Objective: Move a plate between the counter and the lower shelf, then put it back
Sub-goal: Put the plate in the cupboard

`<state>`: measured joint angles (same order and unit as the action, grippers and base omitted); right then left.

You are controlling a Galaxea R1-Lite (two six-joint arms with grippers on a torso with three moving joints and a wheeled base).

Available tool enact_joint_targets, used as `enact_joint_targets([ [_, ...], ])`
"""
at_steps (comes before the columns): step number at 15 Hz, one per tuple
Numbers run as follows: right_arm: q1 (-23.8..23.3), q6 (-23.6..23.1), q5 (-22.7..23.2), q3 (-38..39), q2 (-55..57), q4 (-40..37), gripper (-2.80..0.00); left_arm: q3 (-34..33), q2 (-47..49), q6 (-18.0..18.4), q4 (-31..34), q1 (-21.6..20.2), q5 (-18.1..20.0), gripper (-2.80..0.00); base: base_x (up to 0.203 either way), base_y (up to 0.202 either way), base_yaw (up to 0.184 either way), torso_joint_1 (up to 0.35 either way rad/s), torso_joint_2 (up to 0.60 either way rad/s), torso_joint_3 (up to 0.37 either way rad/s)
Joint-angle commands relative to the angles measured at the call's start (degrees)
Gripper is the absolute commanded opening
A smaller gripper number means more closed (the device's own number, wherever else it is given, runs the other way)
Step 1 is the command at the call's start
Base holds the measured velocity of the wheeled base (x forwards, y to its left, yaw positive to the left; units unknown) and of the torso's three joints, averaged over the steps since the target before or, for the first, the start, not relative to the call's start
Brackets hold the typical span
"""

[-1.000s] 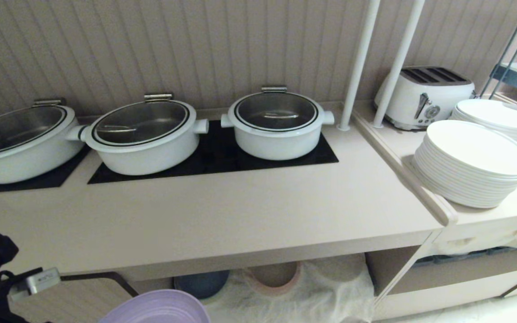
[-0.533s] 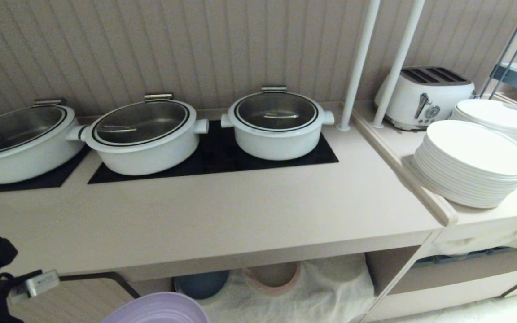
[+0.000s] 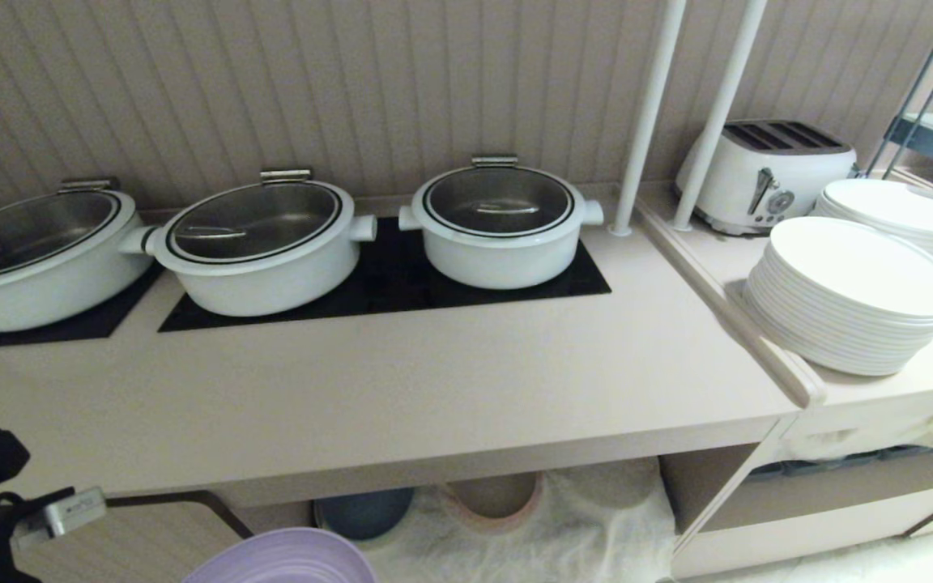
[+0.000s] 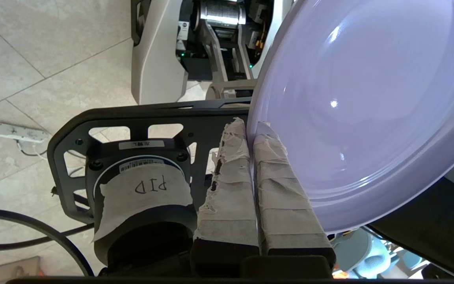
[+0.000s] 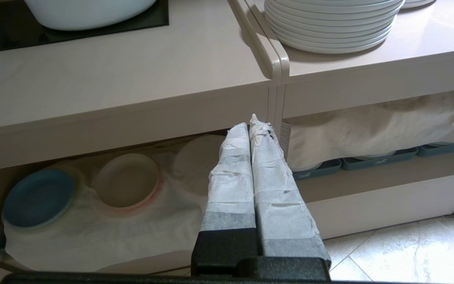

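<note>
The lavender plate [image 3: 280, 557] hangs tilted at the bottom edge of the head view, below the counter's [image 3: 402, 380] front edge and left of the lower shelf [image 3: 588, 518] with its cream cloth. In the left wrist view my left gripper [image 4: 250, 127] is shut on the rim of the plate [image 4: 361, 98], one taped finger on each face. The plate is off any surface, with floor tiles behind it. My right gripper [image 5: 250, 124] is shut with nothing in it and points at the lower shelf [image 5: 93, 236] from outside it.
Three white lidded pots [image 3: 499, 223] stand on black hob panels at the counter's back. Stacked white plates [image 3: 851, 295] and a toaster [image 3: 762, 174] sit on the right section beyond two white poles [image 3: 645, 121]. A blue plate [image 5: 38, 197] and a beige-pink plate [image 5: 126, 180] lie on the shelf cloth.
</note>
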<state>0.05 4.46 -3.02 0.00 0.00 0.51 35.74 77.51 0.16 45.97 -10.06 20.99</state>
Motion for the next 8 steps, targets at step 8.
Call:
enact_joint_targets([
  [8, -0.05, 0.11, 0.02, 0.00, 0.00, 0.10, -2.80, 0.03, 0.10, 0.02, 0.17, 0.04, 0.19, -2.80, 0.000, 0.000, 0.000, 0.000, 0.00, 0.000],
])
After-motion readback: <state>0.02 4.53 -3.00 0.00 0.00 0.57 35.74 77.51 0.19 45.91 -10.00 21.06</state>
